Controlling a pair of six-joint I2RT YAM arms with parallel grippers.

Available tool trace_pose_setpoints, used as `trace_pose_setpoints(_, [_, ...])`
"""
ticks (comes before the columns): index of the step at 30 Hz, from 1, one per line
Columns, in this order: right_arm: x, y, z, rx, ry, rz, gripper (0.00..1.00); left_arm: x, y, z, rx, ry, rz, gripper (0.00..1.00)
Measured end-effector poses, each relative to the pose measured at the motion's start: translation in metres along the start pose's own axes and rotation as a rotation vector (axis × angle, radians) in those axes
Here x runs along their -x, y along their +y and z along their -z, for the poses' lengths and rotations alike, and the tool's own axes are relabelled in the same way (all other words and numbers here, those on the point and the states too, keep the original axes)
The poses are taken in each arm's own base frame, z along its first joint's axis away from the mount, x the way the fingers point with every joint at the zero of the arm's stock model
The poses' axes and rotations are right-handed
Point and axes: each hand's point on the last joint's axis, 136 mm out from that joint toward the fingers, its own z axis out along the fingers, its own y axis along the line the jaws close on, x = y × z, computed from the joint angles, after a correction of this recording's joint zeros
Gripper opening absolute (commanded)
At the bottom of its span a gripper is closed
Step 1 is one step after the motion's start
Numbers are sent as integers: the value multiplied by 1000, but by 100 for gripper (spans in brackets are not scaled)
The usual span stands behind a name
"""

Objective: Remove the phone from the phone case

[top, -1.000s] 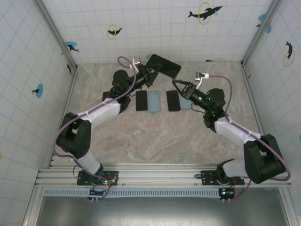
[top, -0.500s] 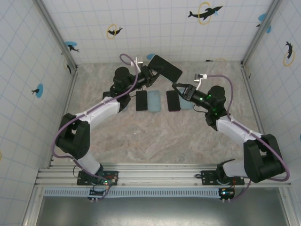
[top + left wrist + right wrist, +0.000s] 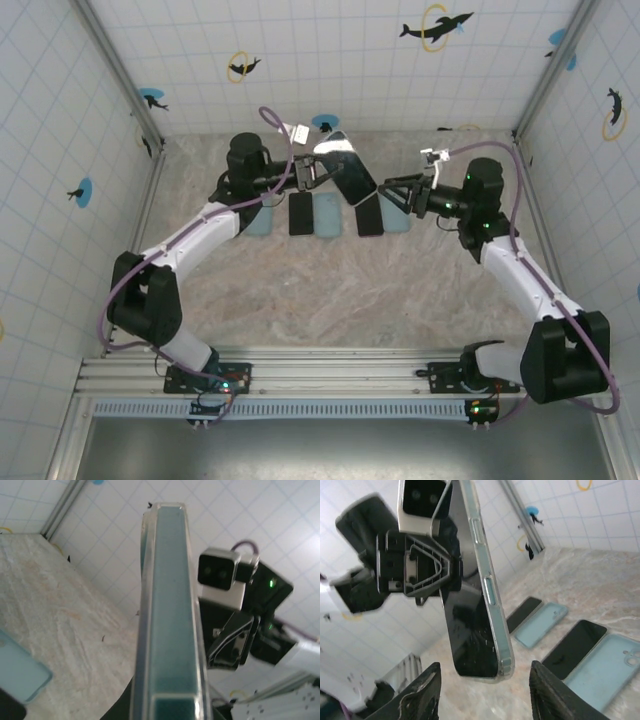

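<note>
A black phone (image 3: 347,172) in a clear phone case (image 3: 491,597) hangs tilted above the table's far middle. My left gripper (image 3: 317,172) is shut on its upper end. In the left wrist view the cased phone (image 3: 172,615) runs edge-on up the frame. My right gripper (image 3: 386,192) faces it from the right, open. In the right wrist view its two dark fingers (image 3: 418,696) stand wide apart below the phone's (image 3: 470,630) lower end, not touching it.
On the marble table (image 3: 330,290) below lie a black phone (image 3: 300,213), a light blue case (image 3: 327,213), a second black phone (image 3: 369,215) and another light blue case (image 3: 398,221). A further blue case (image 3: 257,223) lies partly under the left arm. Tiled walls enclose the table.
The left arm has turned the cased phone and tipped its free end down toward the right gripper. The right gripper has opened and drawn back to the right.
</note>
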Motion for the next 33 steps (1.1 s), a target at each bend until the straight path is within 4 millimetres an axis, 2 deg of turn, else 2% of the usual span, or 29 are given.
trace_pose_setpoints(7, [-30,7,0,24,143,177,49,-8,-16,22,-20,57,-207,0])
trace_pose_setpoints(16, [-72,34,-28,163,299,362,40,-27,-21,35,-33,127,-336,0])
trace_pose_setpoints(22, [-81,35,-42,188,376,453,35,-44,-22,42,-34,159,-379,0])
trace_pose_setpoints(33, [-91,30,-54,179,446,555,30,-57,-28,47,-59,196,-395,0])
